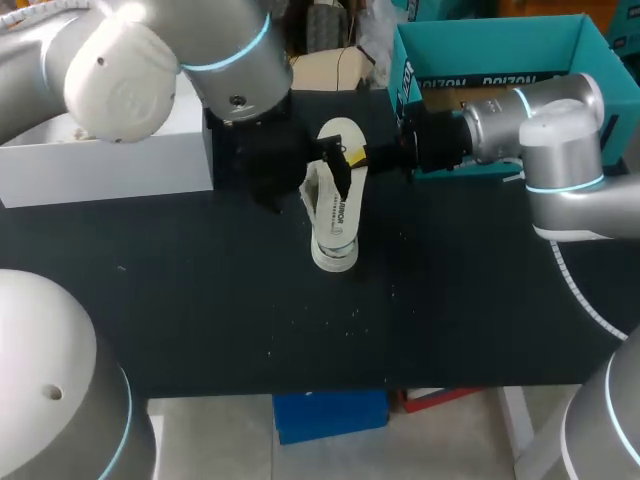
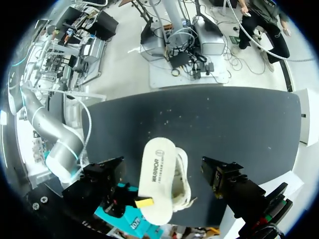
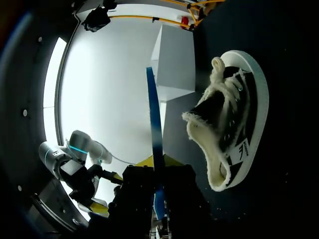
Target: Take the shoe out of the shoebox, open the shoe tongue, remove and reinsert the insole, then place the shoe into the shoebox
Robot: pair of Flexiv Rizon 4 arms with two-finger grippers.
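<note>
A black low-top shoe point(image 1: 333, 228) stands upright on the black table point(image 1: 200, 300), with its laces loose and its mouth open point(image 3: 227, 134). My right gripper point(image 1: 347, 157) is shut on the toe end of a white insole point(image 1: 337, 138) and holds it in the air above the shoe. In the right wrist view the insole point(image 3: 154, 124) shows edge-on as a thin blue strip between the fingers. My left gripper point(image 2: 164, 174) stands open just left of the shoe, its black fingers point(image 2: 107, 174) wide on either side of the insole point(image 2: 158, 177) without touching it.
The teal shoebox point(image 1: 490, 45) stands open at the back right, behind my right arm. A white box point(image 1: 110, 160) sits at the back left under my left arm. Small white specks dot the table's front half.
</note>
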